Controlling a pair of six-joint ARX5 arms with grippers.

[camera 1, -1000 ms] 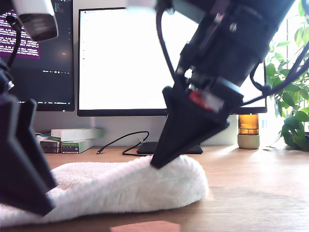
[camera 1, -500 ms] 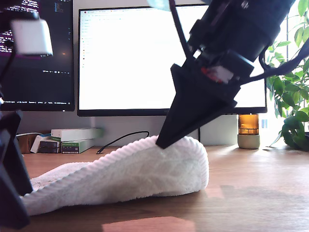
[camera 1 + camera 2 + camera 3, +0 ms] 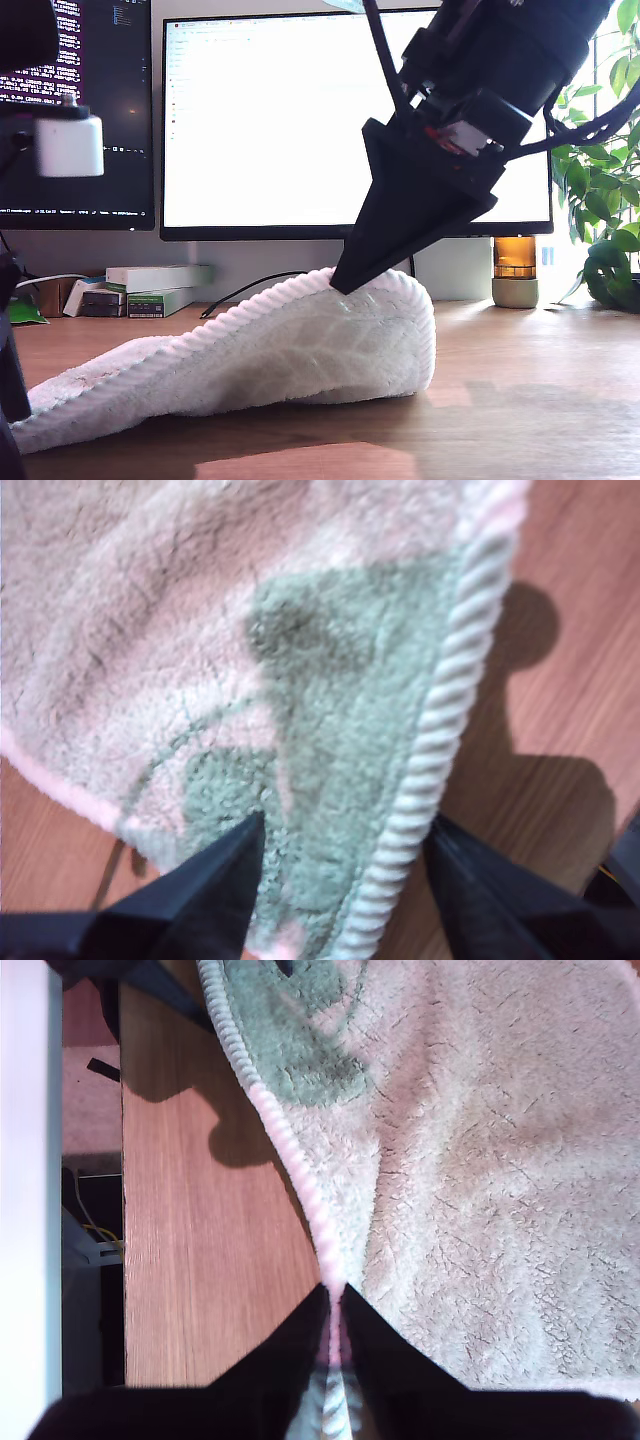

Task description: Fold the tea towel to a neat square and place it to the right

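Lifting tea towel (image 3: 300, 350) hem off surface (image 3: 520, 400): second end effector (image 3: 335, 1310) pinches corded hem; first end effector (image 3: 345, 855) gapes around hem, ungripped. Towel soft, light, droopy; hold thick hem.

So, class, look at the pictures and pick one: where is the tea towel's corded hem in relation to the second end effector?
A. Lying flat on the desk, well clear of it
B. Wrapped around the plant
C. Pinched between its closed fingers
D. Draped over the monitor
C: in the second wrist view the tea towel's corded hem runs straight into my second end effector, whose fingers are closed on it.
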